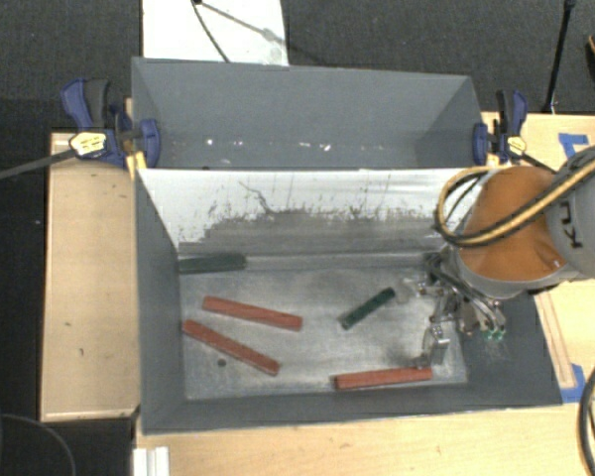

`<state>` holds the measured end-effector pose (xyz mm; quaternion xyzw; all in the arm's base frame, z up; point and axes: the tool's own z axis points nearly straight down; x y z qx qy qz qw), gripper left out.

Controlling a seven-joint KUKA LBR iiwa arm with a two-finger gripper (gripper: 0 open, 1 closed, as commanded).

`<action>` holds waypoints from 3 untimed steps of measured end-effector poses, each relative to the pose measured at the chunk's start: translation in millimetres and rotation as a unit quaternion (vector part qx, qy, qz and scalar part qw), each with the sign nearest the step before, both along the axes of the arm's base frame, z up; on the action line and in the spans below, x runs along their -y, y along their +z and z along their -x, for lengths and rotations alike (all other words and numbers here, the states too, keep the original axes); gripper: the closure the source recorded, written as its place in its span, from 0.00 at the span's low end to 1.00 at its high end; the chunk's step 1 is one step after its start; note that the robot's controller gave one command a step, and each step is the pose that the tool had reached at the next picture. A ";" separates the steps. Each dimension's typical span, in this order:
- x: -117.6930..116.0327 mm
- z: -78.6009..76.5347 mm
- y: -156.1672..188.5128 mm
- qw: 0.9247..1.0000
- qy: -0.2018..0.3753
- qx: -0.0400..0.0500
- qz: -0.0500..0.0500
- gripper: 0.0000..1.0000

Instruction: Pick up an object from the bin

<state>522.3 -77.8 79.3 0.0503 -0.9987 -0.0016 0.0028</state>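
Hanging low in the lower right of the frame, the hand (pixel 436 347) sits under the arm's orange cover (pixel 511 231), close to the floor of the bin (pixel 307 211). Whether the hand is spread or pressed together I cannot tell, and nothing can be seen held in it.

The nearest thing is a red-brown stick (pixel 382 377) lying flat near the bin's lower wall. Its long axis runs almost left to right across the frame, with the right end a touch higher. That right end lies just below the hand and slightly to its left, so the rest of the stick stretches away leftward. If this is the pick, I judge that the hand meets it at the end rather than the middle. A small shift toward the lower left would centre it better, closing across the short width.

A small green stick (pixel 367 307) lies to the upper left of the hand, slanting from lower left to upper right, apart from the red-brown one. Two more red-brown sticks (pixel 251 313) lie close together at the left. A dark green bar (pixel 213 263) rests against the far wall at the upper left.
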 end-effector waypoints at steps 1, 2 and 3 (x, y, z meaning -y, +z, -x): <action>-42.7 -40.8 -9.1 1.000 0.004 0.006 0.000 0.00; -46.1 -17.9 -5.2 0.997 0.076 0.003 0.001 0.00; -46.0 -17.9 -5.3 0.997 0.078 0.003 0.001 1.00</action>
